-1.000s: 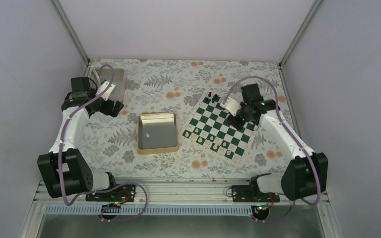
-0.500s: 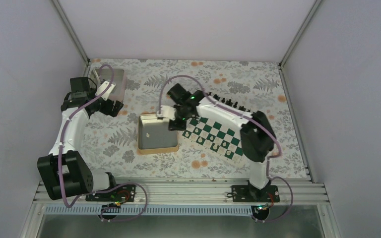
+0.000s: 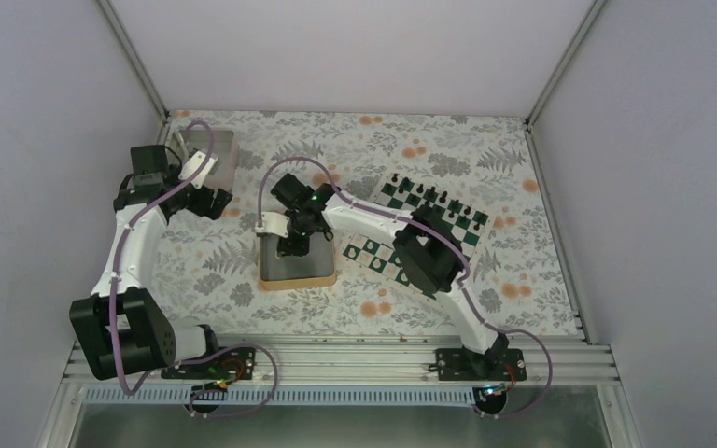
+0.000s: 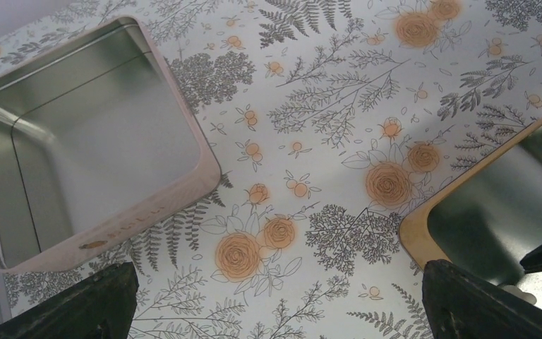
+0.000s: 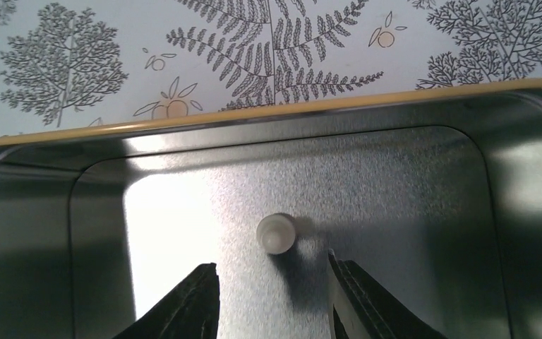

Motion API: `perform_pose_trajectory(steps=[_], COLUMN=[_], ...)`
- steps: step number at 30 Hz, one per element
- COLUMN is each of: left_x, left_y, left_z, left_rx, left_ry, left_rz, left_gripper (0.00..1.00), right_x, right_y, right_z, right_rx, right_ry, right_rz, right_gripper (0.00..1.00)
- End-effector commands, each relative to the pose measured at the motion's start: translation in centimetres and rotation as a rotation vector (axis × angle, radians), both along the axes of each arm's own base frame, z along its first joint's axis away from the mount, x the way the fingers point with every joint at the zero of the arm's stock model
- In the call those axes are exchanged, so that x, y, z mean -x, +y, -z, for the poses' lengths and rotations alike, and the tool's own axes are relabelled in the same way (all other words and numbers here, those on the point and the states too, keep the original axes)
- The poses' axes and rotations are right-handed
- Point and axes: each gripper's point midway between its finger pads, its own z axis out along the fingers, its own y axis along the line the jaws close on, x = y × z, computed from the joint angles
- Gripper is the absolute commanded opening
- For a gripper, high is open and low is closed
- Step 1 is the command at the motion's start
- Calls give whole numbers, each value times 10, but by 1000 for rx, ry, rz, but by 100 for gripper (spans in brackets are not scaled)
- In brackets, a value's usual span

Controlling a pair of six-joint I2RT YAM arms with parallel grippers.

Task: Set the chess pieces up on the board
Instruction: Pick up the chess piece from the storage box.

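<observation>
One tiny white chess piece [image 5: 276, 233] lies on the metal floor of the gold-rimmed tin [image 5: 254, 113]. My right gripper [image 5: 272, 263] is open and reaches down into the tin, its jaws just short of the piece and apart from it. In the top view the right gripper [image 3: 291, 245] is over the tin [image 3: 297, 280]. The green and white board [image 3: 471, 229] lies to the right, partly under the right arm. White pieces [image 3: 373, 250] stand on its near side and black pieces [image 3: 427, 196] along its far edge. My left gripper [image 3: 207, 201] is open and empty.
A pinkish square tray [image 4: 183, 198] sits empty at the back left, also shown in the top view [image 3: 213, 154]. The left gripper [image 4: 275, 300] hovers over the flowered tablecloth between that tray and the tin's gold rim [image 4: 413, 233]. The right arm stretches across the board.
My right arm has swung left from the board's far right side across to the tin, and its open gripper is now down inside it. The left arm has not moved.
</observation>
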Motion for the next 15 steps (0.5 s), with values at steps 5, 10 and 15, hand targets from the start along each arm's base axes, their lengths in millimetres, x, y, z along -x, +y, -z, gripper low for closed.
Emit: perform_pose_trajectory(steps=[5,10,15], left_x=[-2,-1,-1], left_y=[-7,-8,-9], left_z=[-14,-16,-14], left_rx=[16,17,19], left_ry=[-54,-58,-55], left_rz=[34,36,40], left_gripper=[100,100,100], right_x=[-1,-3,-1], right_y=[20,23,23], right_z=[7,15,22], right_rx=[-35,-27,-5], right_ry=[29,37,54], right_rz=[2,-1,-9], right_gripper=[42,42,39])
